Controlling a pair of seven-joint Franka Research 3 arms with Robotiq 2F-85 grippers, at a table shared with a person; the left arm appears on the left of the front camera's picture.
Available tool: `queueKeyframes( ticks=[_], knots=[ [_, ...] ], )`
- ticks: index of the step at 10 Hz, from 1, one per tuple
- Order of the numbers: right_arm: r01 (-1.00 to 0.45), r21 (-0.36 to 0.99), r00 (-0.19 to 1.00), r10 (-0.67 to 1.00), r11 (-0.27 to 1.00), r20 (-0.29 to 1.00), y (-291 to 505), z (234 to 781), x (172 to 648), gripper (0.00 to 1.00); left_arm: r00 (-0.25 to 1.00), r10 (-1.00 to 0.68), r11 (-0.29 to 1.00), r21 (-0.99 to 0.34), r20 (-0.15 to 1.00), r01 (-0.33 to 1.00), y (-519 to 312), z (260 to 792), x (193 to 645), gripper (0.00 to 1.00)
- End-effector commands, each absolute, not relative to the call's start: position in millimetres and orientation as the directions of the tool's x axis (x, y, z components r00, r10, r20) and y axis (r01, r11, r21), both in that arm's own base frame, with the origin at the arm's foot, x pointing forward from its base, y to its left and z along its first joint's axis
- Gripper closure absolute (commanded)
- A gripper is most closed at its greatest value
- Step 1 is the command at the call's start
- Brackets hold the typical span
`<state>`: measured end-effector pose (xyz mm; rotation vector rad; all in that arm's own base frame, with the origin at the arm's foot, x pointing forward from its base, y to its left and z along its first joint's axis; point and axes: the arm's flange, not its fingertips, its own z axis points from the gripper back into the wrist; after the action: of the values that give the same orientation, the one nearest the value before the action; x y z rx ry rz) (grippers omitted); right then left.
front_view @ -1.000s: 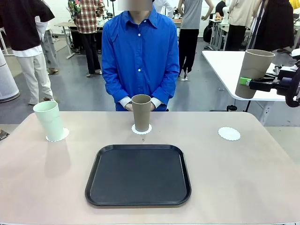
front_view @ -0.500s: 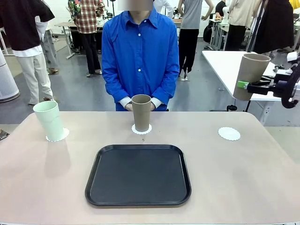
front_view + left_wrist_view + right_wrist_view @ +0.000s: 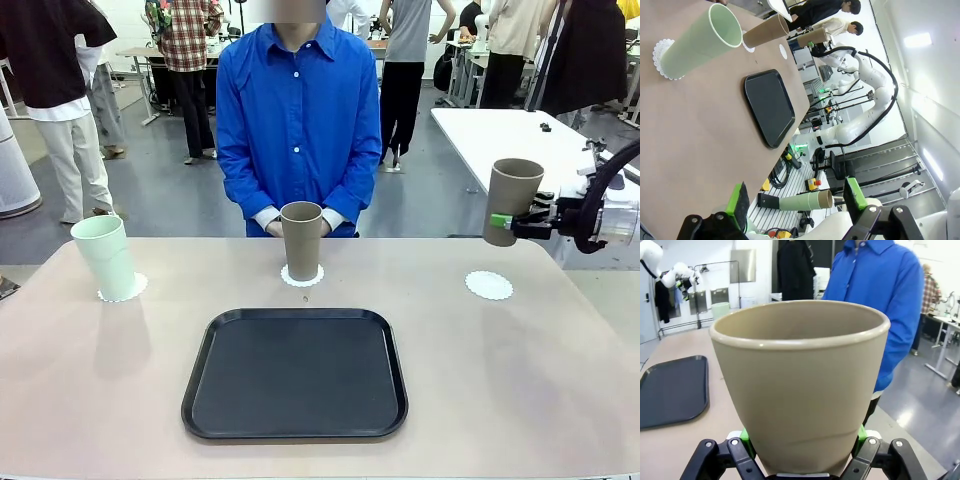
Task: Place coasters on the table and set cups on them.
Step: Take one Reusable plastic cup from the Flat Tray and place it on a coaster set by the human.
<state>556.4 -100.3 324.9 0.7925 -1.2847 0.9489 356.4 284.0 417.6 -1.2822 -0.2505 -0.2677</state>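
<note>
My right gripper (image 3: 503, 221) is shut on a tan cup (image 3: 512, 200), held upright in the air above and slightly right of a bare white coaster (image 3: 489, 285) on the beige table (image 3: 500, 390). In the right wrist view that cup (image 3: 800, 385) sits between the green pads (image 3: 861, 432). A mint green cup (image 3: 104, 257) stands on a coaster (image 3: 124, 291) at the far left. Another tan cup (image 3: 301, 240) stands on a coaster (image 3: 301, 277) at the far middle. My left gripper (image 3: 796, 197) is open and holds nothing, off the table's left end, facing the mint cup (image 3: 700, 42).
A black tray (image 3: 295, 372) with nothing on it lies in the middle of the table, near my side. A person in a blue shirt (image 3: 298, 120) stands at the far edge with hands clasped behind the middle cup. A white table (image 3: 490, 140) stands behind my right arm.
My right gripper has carried the tan cup down and to the left, from high over the white table to just above the bare coaster. Nothing else has moved.
</note>
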Motion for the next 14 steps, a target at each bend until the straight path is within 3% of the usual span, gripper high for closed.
queueKeyframes(
  ticks=[1, 5, 9, 14],
  knots=[
    [-0.932, 0.001, 0.049, 0.124, 0.362, 0.991, -102, 311, 560, 0.18, 0.941, -0.059, 0.263, -0.904, 0.334, 0.337, 284, 420, 355, 0.0],
    [-0.933, 0.088, 0.128, 0.094, 0.349, 0.987, -102, 273, 559, 0.18, 0.941, -0.059, 0.263, -0.904, 0.334, 0.337, 284, 420, 355, 0.0],
    [-0.919, 0.097, 0.155, 0.125, 0.383, 0.98, -103, 274, 546, 0.18, 0.941, -0.059, 0.263, -0.904, 0.334, 0.337, 284, 420, 355, 0.0],
    [-0.925, 0.082, 0.129, 0.103, 0.371, 0.986, -98, 262, 551, 0.18, 0.941, -0.059, 0.263, -0.904, 0.334, 0.337, 284, 420, 355, 0.0]
  ],
)
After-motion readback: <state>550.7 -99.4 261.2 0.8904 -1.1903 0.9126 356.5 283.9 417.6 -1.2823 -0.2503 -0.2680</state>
